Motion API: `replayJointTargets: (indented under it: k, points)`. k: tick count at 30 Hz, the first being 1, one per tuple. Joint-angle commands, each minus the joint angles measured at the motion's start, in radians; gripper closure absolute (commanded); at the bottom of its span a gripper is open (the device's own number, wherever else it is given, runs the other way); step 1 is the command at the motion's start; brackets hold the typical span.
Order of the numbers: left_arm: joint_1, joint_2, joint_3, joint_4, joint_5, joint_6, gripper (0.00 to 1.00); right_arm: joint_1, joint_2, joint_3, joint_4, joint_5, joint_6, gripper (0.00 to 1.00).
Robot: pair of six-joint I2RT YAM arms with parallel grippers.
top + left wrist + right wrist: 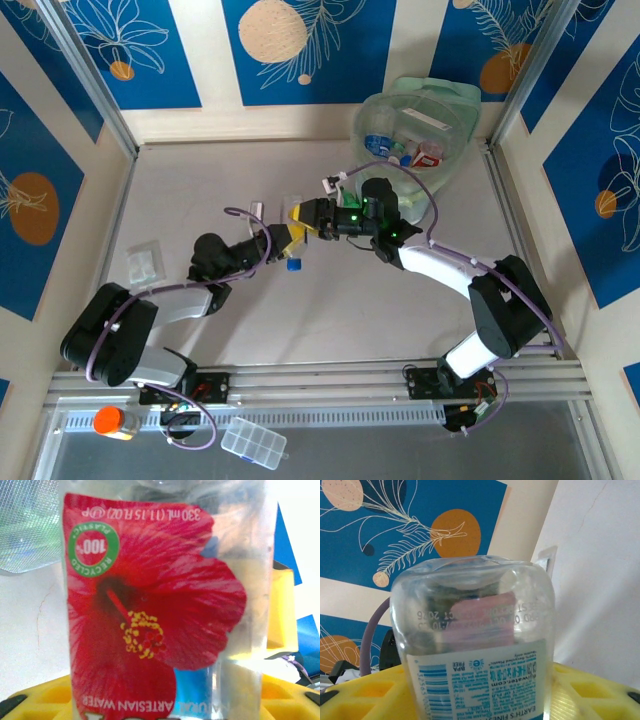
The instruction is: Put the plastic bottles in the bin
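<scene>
The worktop (300, 320) is seen from above, and the bin (462, 108) stands at its far right corner. Several plastic bottles (400, 148) with blue, red and white labels are already lying inside the bin.

Both arms are stretched toward a spot just left of the bin and nearer the arm bases, apart from its wall. There the left gripper (293, 237) and the right gripper (318, 214) are brought almost together.

One clear bottle (150, 620) with a red hibiscus label is grasped by the left gripper. It is seated between the yellow fingers (40, 700), with its printing upside down in the left wrist view. The same bottle's rounded end (470, 605) is seen in the right wrist view, closely flanked by the right gripper's yellow fingers (370, 695). Whether they are clamped on it cannot be told.

A blue cap (293, 265) is seen just beneath the left gripper, on the side away from the bin.

Far from the bin, at the near left edge, an orange-capped jar (112, 421) and a clear compartment box (253, 443) are set on the rail.
</scene>
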Motion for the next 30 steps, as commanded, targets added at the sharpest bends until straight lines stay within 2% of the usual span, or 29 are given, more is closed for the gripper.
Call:
replayJointTargets:
  k: [1, 6, 13, 18, 22, 26, 30]
  points:
    - [-0.009, -0.008, 0.024, 0.021, 0.028, -0.004, 0.64, 0.013, -0.007, 0.019, 0.054, -0.018, 0.010, 0.49]
    - [-0.012, -0.065, 0.028, -0.069, 0.033, 0.043, 0.49, 0.012, -0.030, 0.013, 0.030, -0.008, -0.006, 0.58]
    - [-0.012, -0.179, 0.038, -0.263, 0.016, 0.153, 0.23, 0.010, -0.074, 0.006, -0.026, 0.011, -0.039, 0.59]
    - [-0.010, -0.315, 0.072, -0.588, -0.035, 0.336, 0.14, -0.003, -0.125, 0.006, -0.102, 0.034, -0.086, 0.59]
    - [-0.009, -0.408, 0.110, -0.793, -0.072, 0.451, 0.09, -0.020, -0.167, 0.015, -0.191, 0.052, -0.137, 0.59]
    - [-0.006, -0.463, 0.176, -1.044, -0.120, 0.584, 0.08, -0.062, -0.214, 0.029, -0.268, 0.050, -0.177, 0.59]
    - [-0.004, -0.516, 0.247, -1.248, -0.181, 0.720, 0.08, -0.135, -0.265, 0.103, -0.434, 0.048, -0.265, 0.59]
